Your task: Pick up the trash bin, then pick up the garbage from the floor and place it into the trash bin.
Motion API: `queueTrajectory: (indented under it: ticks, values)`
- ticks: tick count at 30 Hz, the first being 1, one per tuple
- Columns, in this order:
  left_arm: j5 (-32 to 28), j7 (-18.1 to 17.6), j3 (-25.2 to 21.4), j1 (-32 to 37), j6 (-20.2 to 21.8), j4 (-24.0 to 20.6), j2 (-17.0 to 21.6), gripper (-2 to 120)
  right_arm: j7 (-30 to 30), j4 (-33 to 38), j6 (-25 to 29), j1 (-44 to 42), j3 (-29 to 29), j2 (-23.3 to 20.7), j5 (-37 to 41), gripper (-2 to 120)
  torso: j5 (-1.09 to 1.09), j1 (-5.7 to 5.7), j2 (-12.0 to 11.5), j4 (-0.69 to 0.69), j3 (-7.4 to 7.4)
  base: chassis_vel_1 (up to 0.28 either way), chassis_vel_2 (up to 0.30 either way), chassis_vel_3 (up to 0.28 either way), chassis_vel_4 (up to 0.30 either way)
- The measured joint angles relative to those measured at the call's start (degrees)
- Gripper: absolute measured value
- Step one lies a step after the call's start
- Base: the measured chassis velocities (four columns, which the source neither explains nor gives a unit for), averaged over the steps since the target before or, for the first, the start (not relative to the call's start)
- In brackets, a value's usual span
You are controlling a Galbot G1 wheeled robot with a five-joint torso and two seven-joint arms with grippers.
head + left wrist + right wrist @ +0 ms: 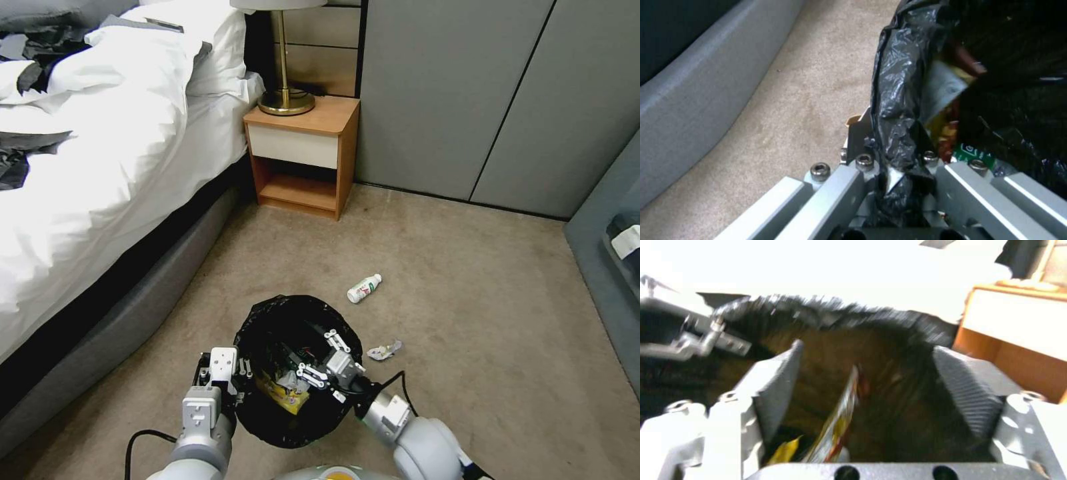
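Note:
The trash bin (pixel 267 320), a round bucket lined with a black bag, hangs just above the floor (pixel 480 313). My left gripper (pixel 225 375) is shut on its near-left rim; the left wrist view shows the left gripper (pixel 891 143) pinching the bag-covered rim (pixel 896 100). Over the bin's mouth my right gripper (pixel 325 360) stands open. A yellow wrapper (pixel 838 416) lies loose between its spread fingers (pixel 778 380), down in the bin (pixel 889 400). More yellow garbage (pixel 285 395) rests inside. On the floor lie a white bottle (pixel 364 288) and a crumpled wrapper (pixel 385 349).
A bed with white bedding (pixel 100 153) and a grey base (pixel 127 307) runs along the left. A wooden nightstand (pixel 303 153) carrying a brass lamp (pixel 285 100) stands ahead. Grey wall panels (pixel 480 93) close the back, and a grey piece of furniture (pixel 613 253) sits at right.

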Motion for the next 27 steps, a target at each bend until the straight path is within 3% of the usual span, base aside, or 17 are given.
queueTrajectory:
  ticks: [7, 9, 12, 17, 20, 27]
  values:
    - [0.0, 0.0, -0.7, 0.1, 0.0, 0.6, 0.2, 1, 3.8, 11.9, -1.0, -2.8, 5.7, -2.8, 2.6, 99, -0.01, 0.0, 0.0, 0.02, 0.0, 0.0, 0.0, 0.0, 0.0]
    - [0.0, 0.0, -0.9, 0.1, 0.0, 0.7, 0.2, 1, 5.3, 14.1, -1.2, -4.0, 7.1, -2.7, 2.7, 100, 0.0, 0.0, 0.0, 0.03, 0.0, 0.0, 0.0, 0.0, 0.0]
    - [-0.2, 0.0, -1.7, 0.1, -0.1, 0.8, 0.2, 1, 12.5, 19.9, -2.7, -11.1, 12.7, 0.6, 1.5, 100, 0.0, 0.0, 0.0, 0.0, 0.0, 0.0, 0.0, 0.0, 0.0]
    - [-0.7, 0.0, -2.6, -0.2, -0.3, 0.6, 0.3, 1, 16.5, 21.0, -0.1, -19.3, 15.7, 5.2, -2.0, 100, -0.01, 0.0, 0.0, -0.03, 0.0, 0.0, 0.0, 0.0, 0.0]
    - [-1.5, 0.0, -3.2, -0.8, -0.2, 0.4, 0.4, 1, 16.5, 17.4, 4.5, -23.1, 16.8, 8.8, -4.8, 100, 0.0, 0.0, 0.0, 0.0, 0.0, 0.0, 0.0, 0.0, 0.0]
    - [-2.8, -0.1, -3.9, -1.3, 0.3, 0.3, 1.2, 1, 16.1, 13.1, 6.7, -23.3, 17.3, 10.0, -5.4, 100, 0.0, 0.0, 0.0, 0.01, 0.0, 0.0, 0.0, 0.0, 0.0]
